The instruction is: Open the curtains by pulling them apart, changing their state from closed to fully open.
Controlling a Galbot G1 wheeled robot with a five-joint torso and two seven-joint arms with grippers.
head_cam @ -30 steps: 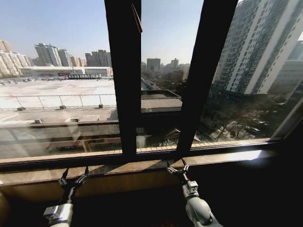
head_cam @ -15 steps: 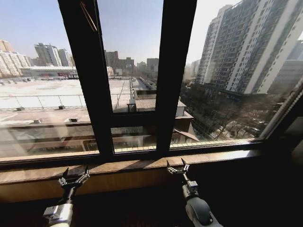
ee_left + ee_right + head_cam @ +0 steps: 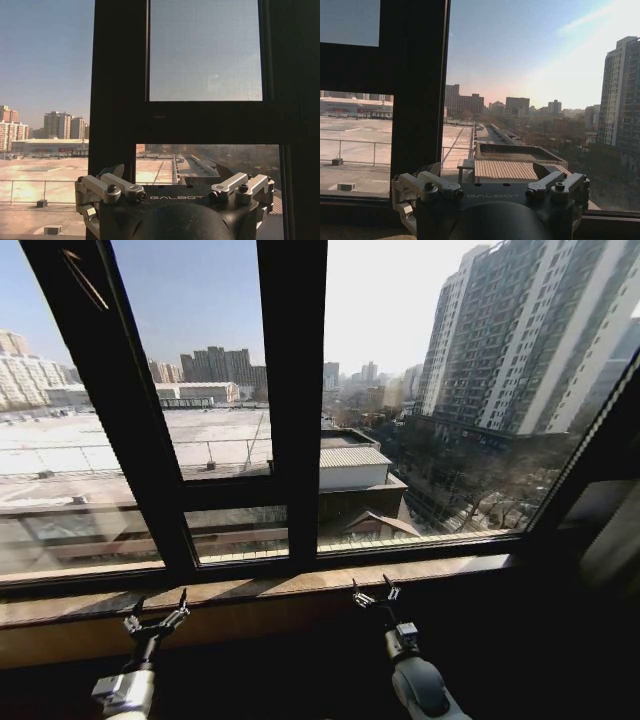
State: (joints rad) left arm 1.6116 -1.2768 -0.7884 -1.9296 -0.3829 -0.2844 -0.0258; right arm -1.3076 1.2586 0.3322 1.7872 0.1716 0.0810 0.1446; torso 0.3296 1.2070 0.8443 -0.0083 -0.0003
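Dark window frame [image 3: 292, 390] stands bare, with no sheer curtains before the glass; both the left gripper [image 3: 155, 619] and right gripper [image 3: 372, 593] hover spread and empty below its sill [image 3: 250, 589]. Such fabric would likely be light and soft, best pinched at a panel's edge.

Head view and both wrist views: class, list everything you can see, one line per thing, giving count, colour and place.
window bars: two uprights, black, across the glass ahead
window sill: one, brown, along the foot of the glass
mesh screen: one, grey, in an upper pane
tower block: one, grey, outside at the right
low building: one, pale ribbed roof, outside at the centre
flat rooftop: one, pale, outside at the left
left hand: one, black and silver, open, low left before the sill
right hand: one, black and silver, open, low centre-right before the sill
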